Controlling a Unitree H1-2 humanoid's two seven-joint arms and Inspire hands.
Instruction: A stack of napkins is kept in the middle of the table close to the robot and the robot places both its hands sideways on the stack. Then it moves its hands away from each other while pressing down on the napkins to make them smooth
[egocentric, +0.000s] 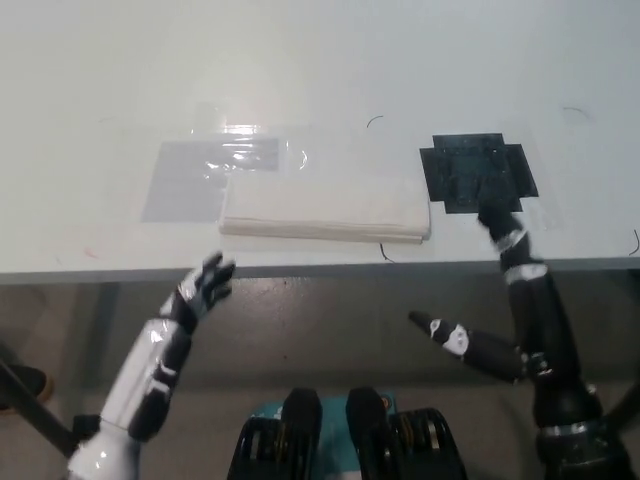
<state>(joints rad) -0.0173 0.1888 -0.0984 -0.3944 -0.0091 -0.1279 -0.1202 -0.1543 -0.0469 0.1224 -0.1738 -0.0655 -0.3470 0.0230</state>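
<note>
Napkins (325, 210) on table, beyond both hands.

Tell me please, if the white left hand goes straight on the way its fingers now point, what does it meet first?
Probably nothing: it would pass over the front edge of the table, then the left end of the napkin stack. The left hand points up and slightly right, above table level; depth is unclear.
</note>
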